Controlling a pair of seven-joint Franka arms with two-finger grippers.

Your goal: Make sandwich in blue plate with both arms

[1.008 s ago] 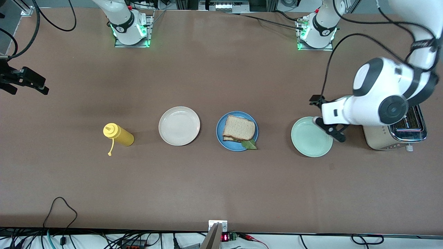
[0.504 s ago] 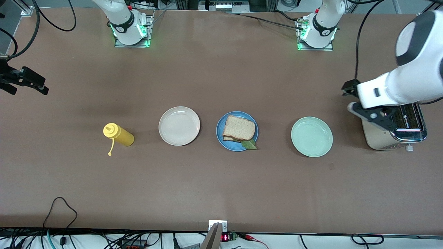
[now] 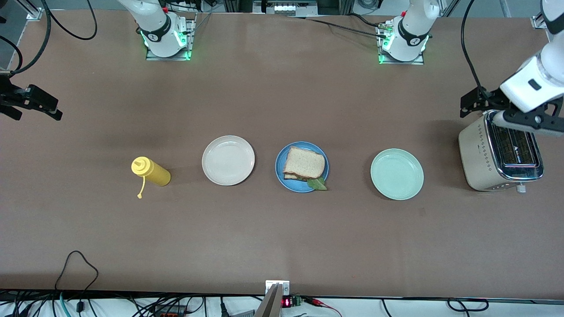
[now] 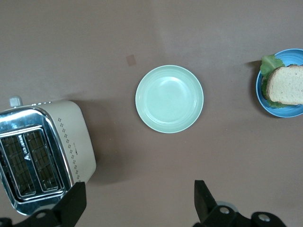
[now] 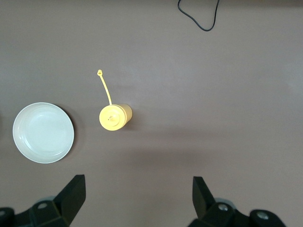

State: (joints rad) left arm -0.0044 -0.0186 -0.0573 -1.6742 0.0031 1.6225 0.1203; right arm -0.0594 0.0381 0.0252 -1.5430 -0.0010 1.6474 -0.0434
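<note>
The sandwich (image 3: 304,163) lies on the blue plate (image 3: 282,177) at the table's middle: a pale bread slice on top, a second slice under it, and green lettuce (image 3: 318,184) sticking out at the edge. It also shows in the left wrist view (image 4: 288,85) on the blue plate (image 4: 284,109). My left gripper (image 3: 526,122) is up in the air over the toaster, open and empty (image 4: 137,203). My right gripper (image 3: 44,108) waits high at the right arm's end of the table, open and empty (image 5: 137,196).
A pale green plate (image 3: 396,174) lies between the blue plate and the toaster (image 3: 502,154). A cream plate (image 3: 228,160) and a yellow squeeze bottle (image 3: 152,172) lie toward the right arm's end. A cable loops near the table's front edge.
My left arm has swung away from over the pale green plate toward its own end of the table and risen, and is now over the toaster. The right arm has not moved.
</note>
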